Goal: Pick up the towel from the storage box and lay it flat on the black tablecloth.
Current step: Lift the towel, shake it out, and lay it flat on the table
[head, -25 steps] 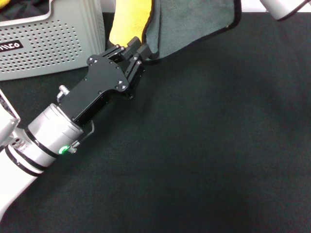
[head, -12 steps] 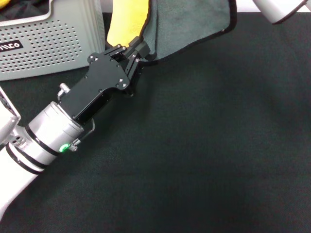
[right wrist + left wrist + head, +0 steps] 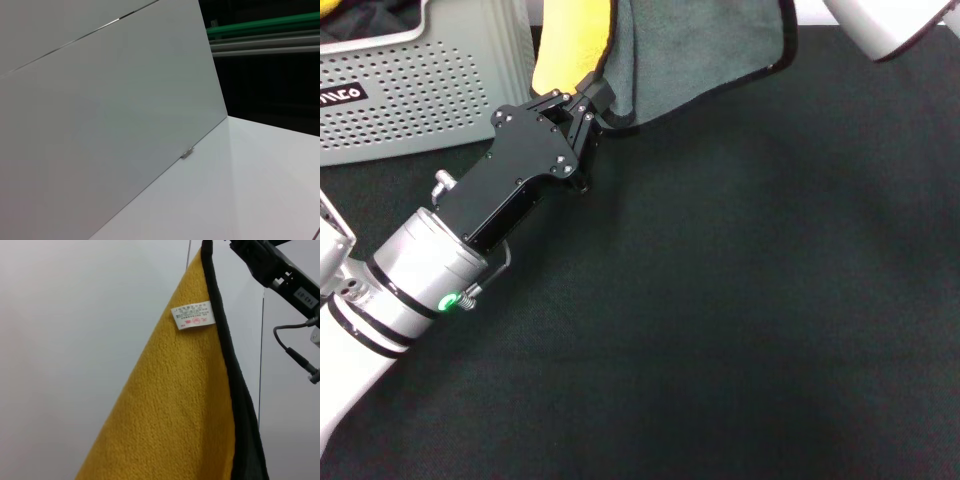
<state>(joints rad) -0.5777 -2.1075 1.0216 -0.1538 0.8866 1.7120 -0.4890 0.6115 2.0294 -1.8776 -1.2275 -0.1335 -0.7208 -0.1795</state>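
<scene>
The towel (image 3: pixel 705 45) hangs raised over the far edge of the black tablecloth (image 3: pixel 740 300), grey-green side facing me and the yellow-orange side (image 3: pixel 570 40) folded at its left. My left gripper (image 3: pixel 590 100) is shut on the towel's lower black-bordered edge. In the left wrist view the yellow side (image 3: pixel 175 405) with its white care label (image 3: pixel 194 315) fills the middle of the frame. Its top corner runs up to my right gripper (image 3: pixel 250 255), which holds it. My right arm (image 3: pixel 880 25) shows at the far right in the head view. The storage box (image 3: pixel 420 90) stands at the far left.
The storage box's black label (image 3: pixel 340 95) faces me, and dark cloth lies inside the box (image 3: pixel 370 20). A white wall fills the right wrist view (image 3: pixel 100 125). The black tablecloth stretches wide in front of and to the right of my left arm.
My left gripper has moved very slightly to the left with the towel's edge. My right arm and the towel's top corner have shifted left too.
</scene>
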